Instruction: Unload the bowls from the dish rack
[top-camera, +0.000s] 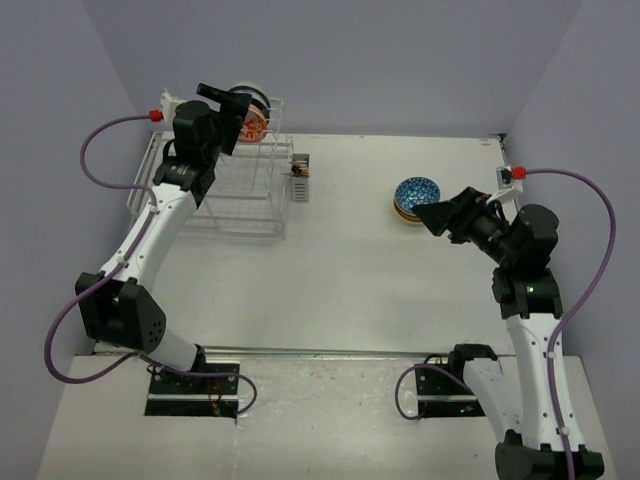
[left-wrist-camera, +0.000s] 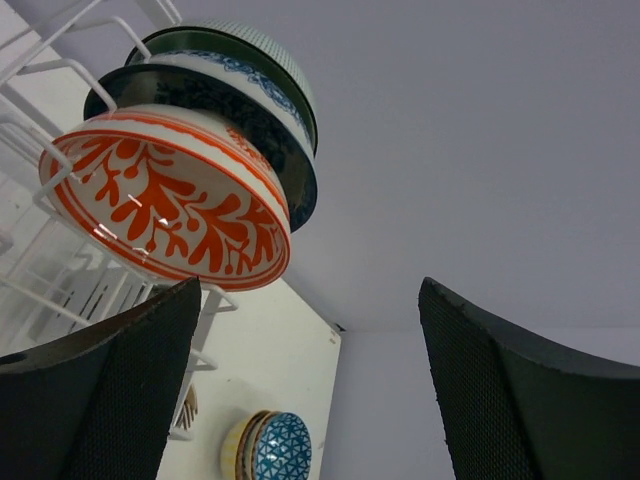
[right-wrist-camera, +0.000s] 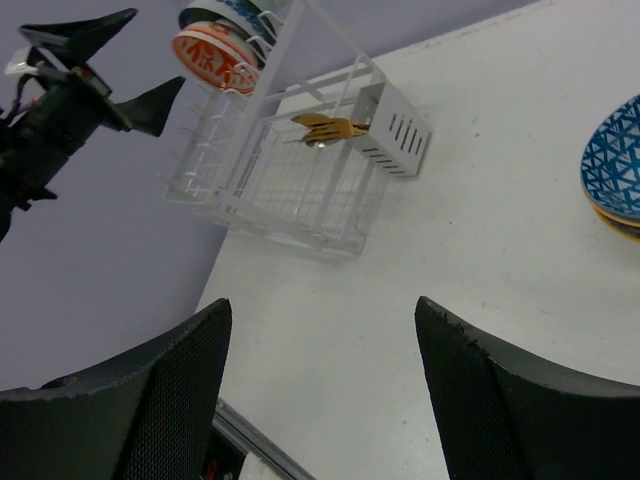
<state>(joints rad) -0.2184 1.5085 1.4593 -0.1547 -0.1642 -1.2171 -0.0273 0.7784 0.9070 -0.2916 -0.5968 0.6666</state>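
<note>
Currently mid-unload: left gripper (left-wrist-camera: 310, 290) apart, aimed at orange-patterned bowl (left-wrist-camera: 170, 205) in dish rack (top-camera: 240, 205) at 10 o'clock. Next: straddle rim, clamp, lift clear. Right gripper (right-wrist-camera: 320, 310) apart, empty, near bowl stack (top-camera: 414, 195) at 2 o'clock.

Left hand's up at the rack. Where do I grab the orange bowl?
Pinch the orange bowl by its rim, coming from its open face. It stands on edge at the back of the rack, with the other bowls packed close behind. The left hand is open and faces it.

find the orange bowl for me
The orange bowl stands on edge in the dish rack, back left in the top view, beside the left gripper.
</note>
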